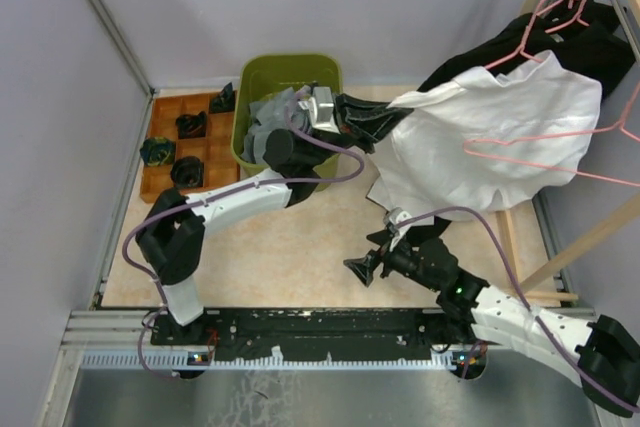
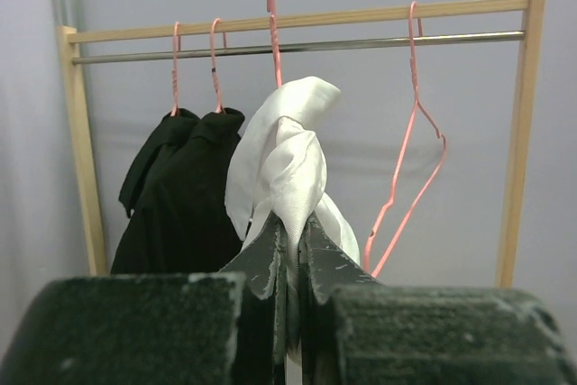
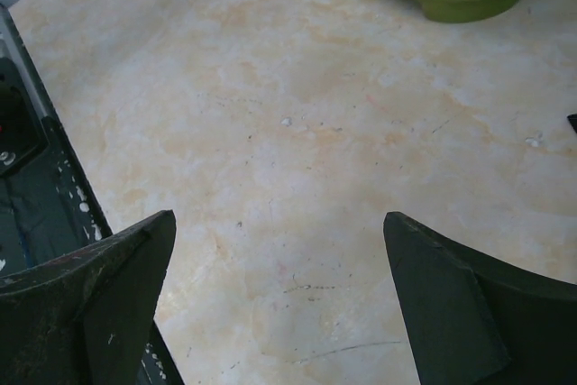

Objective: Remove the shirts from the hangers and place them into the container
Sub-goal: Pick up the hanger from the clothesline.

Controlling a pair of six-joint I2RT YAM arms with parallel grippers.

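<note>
White shirt (image 1: 500,132) is pinched in my clenched left gripper (image 1: 392,119) and trails right toward the rack (image 1: 585,239), container (image 1: 296,60) just left of it, right gripper (image 1: 366,267) gaping empty, near side.

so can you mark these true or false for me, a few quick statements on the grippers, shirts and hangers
1. The left gripper is shut on the white shirt. True.
2. The right gripper holds a black shirt. False: it is open and holds nothing, over the bare table.
3. A grey shirt lies in the green tub. True.
4. Every pink hanger on the rack carries a shirt. False: the empty hanger at the right end in the left wrist view has nothing on it.
5. The black shirts are in the tub. False: both hang on the rack, beside the white one.
</note>
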